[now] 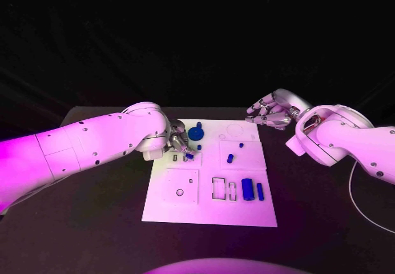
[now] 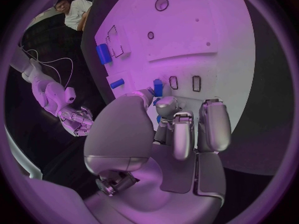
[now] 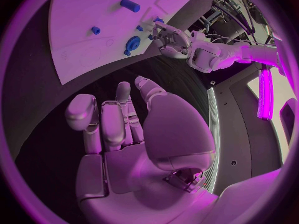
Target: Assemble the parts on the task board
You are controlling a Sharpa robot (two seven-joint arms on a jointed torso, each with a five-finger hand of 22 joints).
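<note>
The white task board [image 1: 210, 208] lies mid-table. My left hand [image 1: 178, 144] hovers over its far left part; thumb and a finger pinch a small blue part [image 2: 158, 88] beside two empty slots [image 2: 196, 83]. The same part [image 1: 189, 155] sits under the fingertips in the head view. A round blue part [image 1: 196, 134] lies just beyond that hand. A blue cylinder [image 1: 247, 185] and a blue bar [image 1: 260, 191] lie in the near right section. My right hand [image 1: 268, 115] hangs off the board's far right corner, fingers loosely bent, holding nothing.
Two more small blue parts [image 1: 230, 158] [image 1: 240, 144] sit in the board's middle right section. A white cable [image 1: 354, 188] runs along the table's right side. Bare black table surrounds the board.
</note>
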